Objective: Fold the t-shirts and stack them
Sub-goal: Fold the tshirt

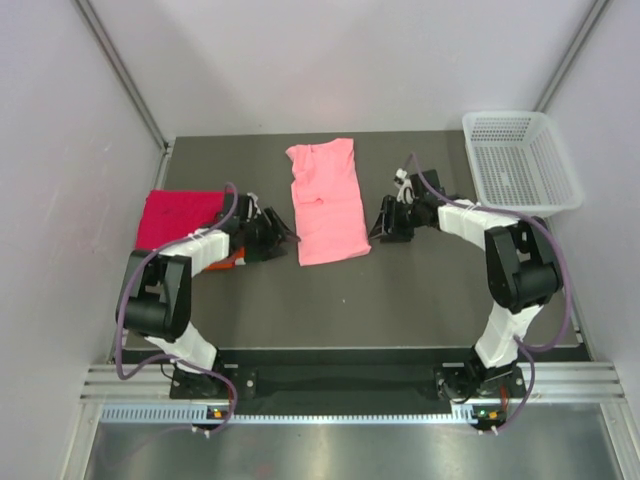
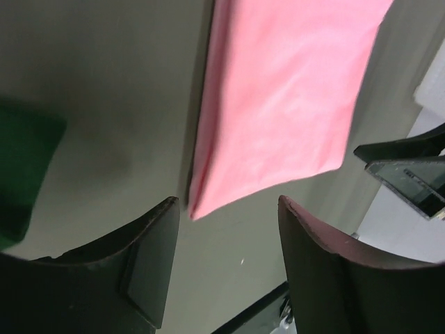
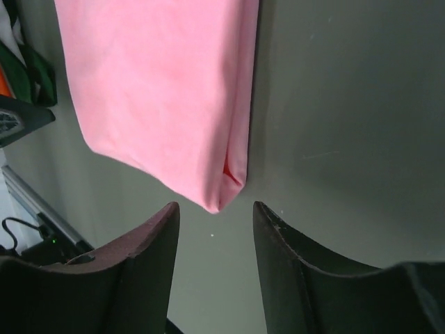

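Observation:
A light salmon-pink t-shirt point(image 1: 325, 205) lies flat mid-table, folded into a long strip, collar at the far end. My left gripper point(image 1: 287, 236) sits just off its near left corner and my right gripper point(image 1: 377, 226) just off its near right side. In the left wrist view the pink shirt point(image 2: 278, 97) ends ahead of the open gripper point(image 2: 226, 205), with bare table between the fingers. The right wrist view shows the shirt's corner point(image 3: 219, 195) just ahead of the open gripper point(image 3: 214, 209), nothing gripped. A magenta-red folded t-shirt point(image 1: 178, 215) lies at the left, an orange one point(image 1: 232, 262) peeking from under the left arm.
A white mesh basket point(image 1: 520, 160) stands at the far right corner, overhanging the table's edge. Something dark green point(image 2: 21, 174) lies by the left stack. White walls close in the left, right and back sides.

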Motion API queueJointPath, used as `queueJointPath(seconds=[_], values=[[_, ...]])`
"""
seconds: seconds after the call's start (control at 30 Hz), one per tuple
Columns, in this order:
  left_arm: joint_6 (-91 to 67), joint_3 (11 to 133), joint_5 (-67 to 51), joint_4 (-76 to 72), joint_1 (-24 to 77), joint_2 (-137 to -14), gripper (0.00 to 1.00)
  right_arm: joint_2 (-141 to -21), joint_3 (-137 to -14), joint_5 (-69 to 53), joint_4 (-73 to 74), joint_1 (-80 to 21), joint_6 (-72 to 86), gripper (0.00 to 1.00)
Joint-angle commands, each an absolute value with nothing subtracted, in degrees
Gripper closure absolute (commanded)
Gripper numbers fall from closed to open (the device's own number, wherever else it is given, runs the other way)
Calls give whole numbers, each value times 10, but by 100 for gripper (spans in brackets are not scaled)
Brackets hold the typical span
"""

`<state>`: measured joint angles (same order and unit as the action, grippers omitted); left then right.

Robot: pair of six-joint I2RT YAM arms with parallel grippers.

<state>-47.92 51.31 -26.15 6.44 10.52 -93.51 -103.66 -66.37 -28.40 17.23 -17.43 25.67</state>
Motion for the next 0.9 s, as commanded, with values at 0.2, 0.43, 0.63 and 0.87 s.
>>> queueJointPath(seconds=[0.2,0.43,0.63,0.87], values=[[-470,471,-264,25,134,-932,42,-1044,-661,-323,117,-192,238,50],[-470,470,-256,21,146,-953,50,-1067,-657,-323,124,-200,237,57],[-474,459,-255,13,153,-962,52,-1083,-650,-310,134,-200,240,86],[-482,439,-247,7,156,-960,48,-1083,-639,-301,134,-201,238,72]])
